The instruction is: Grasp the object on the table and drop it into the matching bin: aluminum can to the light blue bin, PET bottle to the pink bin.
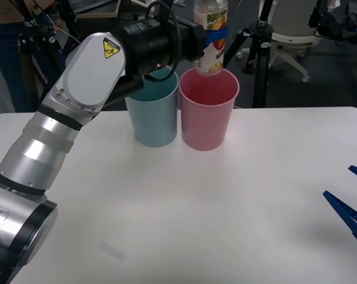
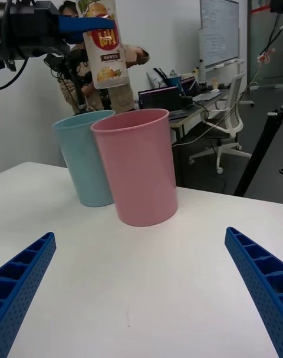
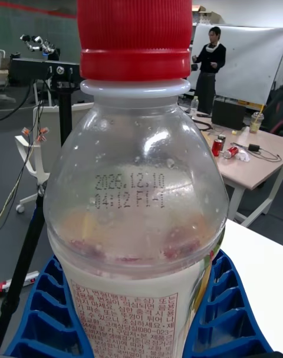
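A: Bright, even overhead light; the wide white tabletop [image 1: 237, 195] carries only faint, soft shadows beside the smooth pink plastic bucket [image 1: 207, 109].

B: Highlights glare on the small clear red-capped plastic bottle [image 3: 138, 175]; the room behind blurs.

White table [image 1: 226, 207], two bins standing on it.

Light blue bin [image 1: 153, 112] and pink bin [image 1: 207, 110] stand upright toward the 12 o'clock edge of the tabletop, mouths open. Pink sits at the blue bin's 3 o'clock, walls just beside each other, rims about touching. Both rest flat on the white surface.
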Available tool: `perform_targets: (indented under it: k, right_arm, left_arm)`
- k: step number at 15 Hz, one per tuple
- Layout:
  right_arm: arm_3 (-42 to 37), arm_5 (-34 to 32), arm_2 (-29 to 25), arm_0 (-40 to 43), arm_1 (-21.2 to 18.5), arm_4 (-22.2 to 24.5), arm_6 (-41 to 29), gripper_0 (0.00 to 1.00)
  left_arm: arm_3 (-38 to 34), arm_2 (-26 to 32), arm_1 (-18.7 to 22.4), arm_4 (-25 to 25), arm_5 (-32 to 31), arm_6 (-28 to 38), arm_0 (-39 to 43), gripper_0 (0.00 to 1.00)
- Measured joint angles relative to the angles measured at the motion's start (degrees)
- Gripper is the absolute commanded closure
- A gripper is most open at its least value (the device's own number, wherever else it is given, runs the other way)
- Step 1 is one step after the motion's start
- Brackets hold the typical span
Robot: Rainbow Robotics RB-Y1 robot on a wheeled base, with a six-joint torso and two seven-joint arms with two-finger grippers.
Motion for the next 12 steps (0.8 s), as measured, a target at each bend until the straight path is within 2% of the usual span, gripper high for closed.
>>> perform_targets:
  k: [7,12]
  right_arm:
    - [0.0,0.0,0.0,0.0,0.0,0.0,0.0,0.00]
    - [0.0,0.0,0.0,0.0,0.0,0.0,0.0,0.00]
  left_arm:
    - [4.0,0.0,-4.8,-5.1,1.1,-0.9,-0.3,1.00]
    - [5.3,-0.6,-6.1,-6.1,2.0,-0.6,-0.3,1.00]
